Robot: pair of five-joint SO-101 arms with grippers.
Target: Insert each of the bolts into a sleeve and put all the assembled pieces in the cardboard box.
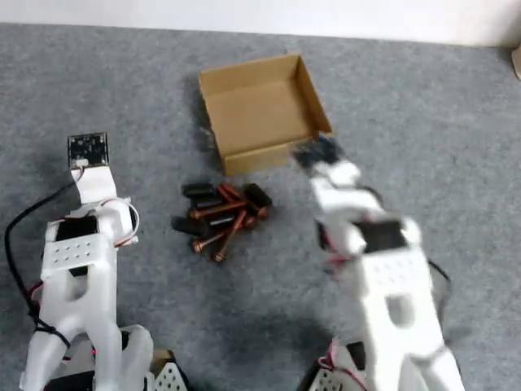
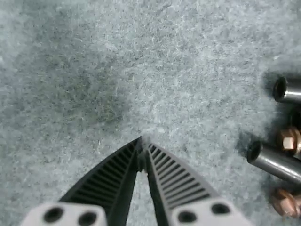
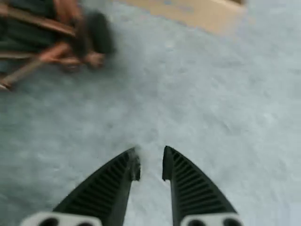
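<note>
A heap of copper-coloured bolts [image 1: 224, 221] and black sleeves [image 1: 202, 194] lies mid-table, just in front of the open cardboard box [image 1: 308, 85]. My left gripper [image 1: 88, 150] hangs over bare carpet to the left of the heap. Its fingers are shut, tip to tip [image 2: 142, 144], with nothing between them; two sleeves [image 2: 274, 162] and bolt heads [image 2: 289, 139] lie off to one side. My right gripper [image 1: 316, 153] is at the box's near right corner, right of the heap. It stands a little open [image 3: 149, 163] over carpet, with the heap [image 3: 51, 37] and the box [image 3: 197, 13] farther off.
Grey carpet covers the table. A pale wall strip runs along the far edge [image 1: 326, 16]. Bare carpet lies to the left, to the right and in front of the heap.
</note>
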